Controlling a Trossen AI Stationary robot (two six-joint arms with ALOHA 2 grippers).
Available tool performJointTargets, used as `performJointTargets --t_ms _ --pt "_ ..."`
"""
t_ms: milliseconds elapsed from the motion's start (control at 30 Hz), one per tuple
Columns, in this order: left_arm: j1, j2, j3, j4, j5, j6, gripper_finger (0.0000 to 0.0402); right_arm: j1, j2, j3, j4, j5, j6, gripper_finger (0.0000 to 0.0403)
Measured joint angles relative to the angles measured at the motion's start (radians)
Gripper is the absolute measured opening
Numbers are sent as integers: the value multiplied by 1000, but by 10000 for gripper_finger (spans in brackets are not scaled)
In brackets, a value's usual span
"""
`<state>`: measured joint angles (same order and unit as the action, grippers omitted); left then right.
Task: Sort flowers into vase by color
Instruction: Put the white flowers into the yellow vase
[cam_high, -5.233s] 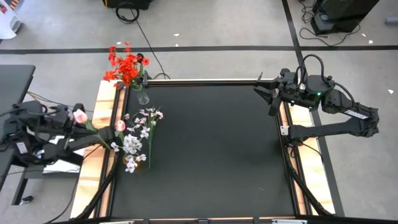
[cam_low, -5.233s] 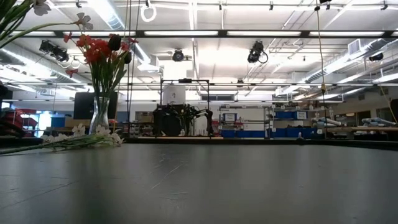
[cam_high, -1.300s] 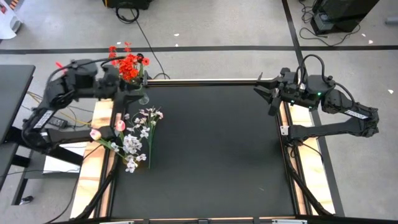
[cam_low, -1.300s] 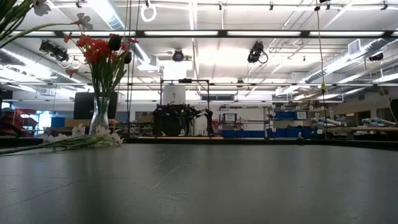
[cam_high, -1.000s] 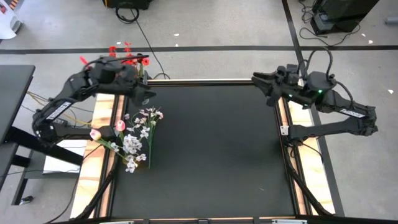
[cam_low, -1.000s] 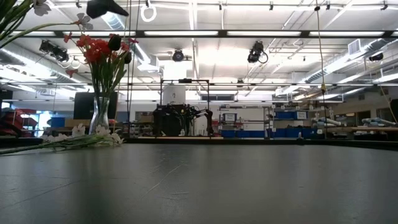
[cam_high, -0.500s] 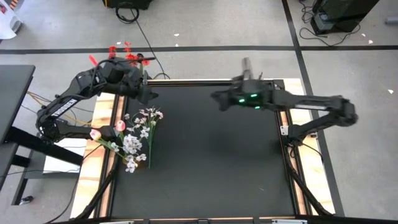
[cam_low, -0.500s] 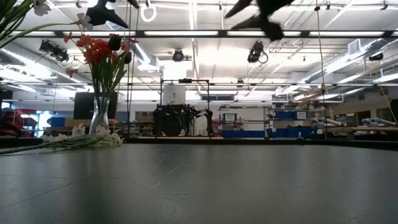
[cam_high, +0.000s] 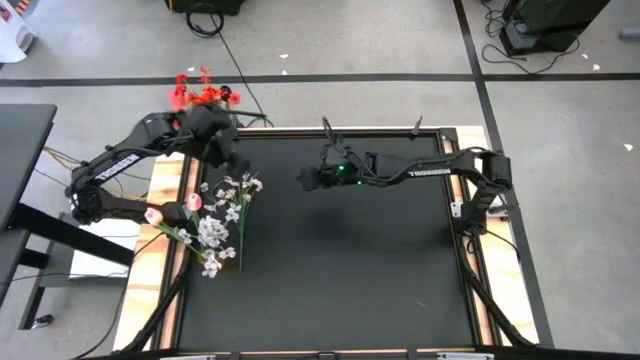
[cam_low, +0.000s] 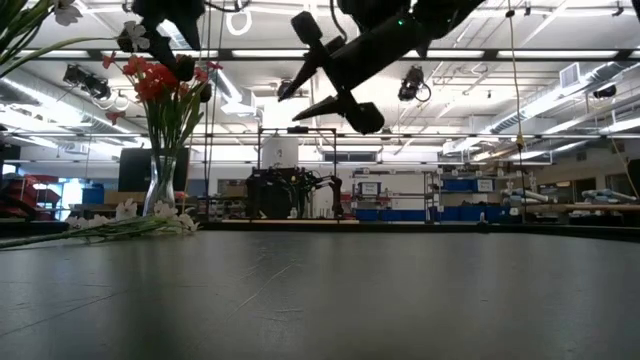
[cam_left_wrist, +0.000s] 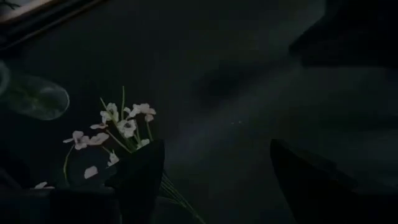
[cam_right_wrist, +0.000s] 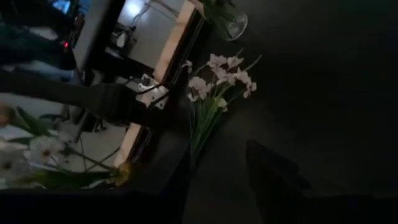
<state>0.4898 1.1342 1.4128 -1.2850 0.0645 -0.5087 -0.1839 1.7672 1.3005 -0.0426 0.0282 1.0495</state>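
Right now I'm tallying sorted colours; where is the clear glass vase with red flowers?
The clear glass vase stands at the table's far left corner, beside the white sprays.

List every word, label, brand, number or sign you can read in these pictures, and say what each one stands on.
One word can be read.
The right arm carries pale lettering along its forearm in the high view: "TROSSEN".
The shelves and machines in the room behind the table, in the low view, show no legible signs.
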Motion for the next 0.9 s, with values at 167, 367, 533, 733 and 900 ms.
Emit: performJointTargets --t_ms 167,367,533,733,900 --pt "-58 79 0 3 -1 3 297 -1 -64 11 -170 87 21 164" --pt "-139 156 -1 69 -111 -80 297 -3 -214 11 -479 212 -8 164" --pt "-198 226 -1 132 -144 -150 297 -3 -325 11 -633 286 -45 164" --pt "-247 331 -1 134 -185 -172 297 -3 -415 11 -734 341 -95 165" --pt "-242 381 -31 143 -188 -176 297 -3 -452 11 -761 345 -149 165"
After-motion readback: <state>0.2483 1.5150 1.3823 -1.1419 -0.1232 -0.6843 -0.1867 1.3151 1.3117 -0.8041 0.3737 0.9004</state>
